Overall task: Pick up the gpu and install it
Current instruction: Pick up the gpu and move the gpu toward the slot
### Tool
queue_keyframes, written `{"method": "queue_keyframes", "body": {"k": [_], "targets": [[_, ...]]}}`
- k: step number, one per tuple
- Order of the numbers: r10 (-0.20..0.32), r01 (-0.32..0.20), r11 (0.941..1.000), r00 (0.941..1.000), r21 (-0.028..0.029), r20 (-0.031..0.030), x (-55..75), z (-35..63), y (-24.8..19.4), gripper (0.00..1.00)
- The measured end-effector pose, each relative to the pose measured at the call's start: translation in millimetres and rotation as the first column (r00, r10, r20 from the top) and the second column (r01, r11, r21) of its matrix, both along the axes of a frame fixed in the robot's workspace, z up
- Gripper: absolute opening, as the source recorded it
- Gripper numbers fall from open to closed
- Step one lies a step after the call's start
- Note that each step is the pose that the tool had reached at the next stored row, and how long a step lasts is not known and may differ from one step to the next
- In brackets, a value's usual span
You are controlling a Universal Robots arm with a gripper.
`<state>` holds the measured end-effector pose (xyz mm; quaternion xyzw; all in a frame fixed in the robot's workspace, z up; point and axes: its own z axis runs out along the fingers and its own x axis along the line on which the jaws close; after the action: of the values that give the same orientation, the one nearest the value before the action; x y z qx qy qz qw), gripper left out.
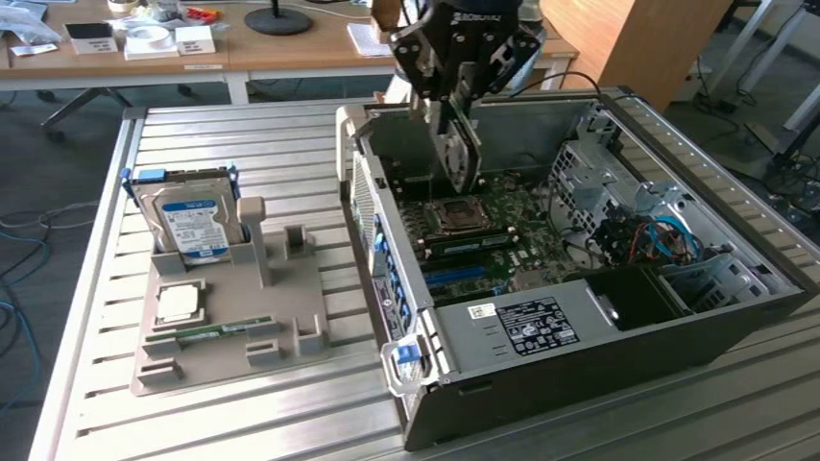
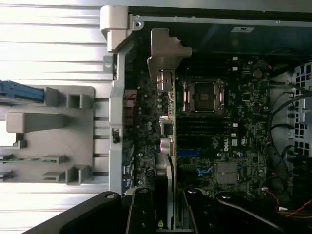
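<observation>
Gripping the gpu (image 1: 459,154) by its upper edge, the gripper (image 1: 451,104) has its jaws clamped on the card. The card hangs upright, edge down, inside the open computer case (image 1: 577,355), over the motherboard (image 1: 494,240) and just beside the CPU socket (image 1: 455,216). In the wrist view it is edge-on, its silvery bracket (image 2: 163,48) near the case wall. Cannot tell if the lower edge touches the board. On the slatted table (image 1: 244,144) outside the case, a grey holder (image 1: 218,370) carries a hard drive (image 1: 192,221), a CPU chip (image 1: 177,303) and a memory stick (image 1: 211,333).
</observation>
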<state>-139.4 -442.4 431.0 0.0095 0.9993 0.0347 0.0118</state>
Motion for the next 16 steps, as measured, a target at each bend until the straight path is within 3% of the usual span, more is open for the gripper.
{"method": "queue_keyframes", "body": {"k": [16], "targets": [[0.000, 0.000, 1.0000, 1.0000, 0.0000, 0.0000, 58.5, -0.2, 1.2, 0.27]]}}
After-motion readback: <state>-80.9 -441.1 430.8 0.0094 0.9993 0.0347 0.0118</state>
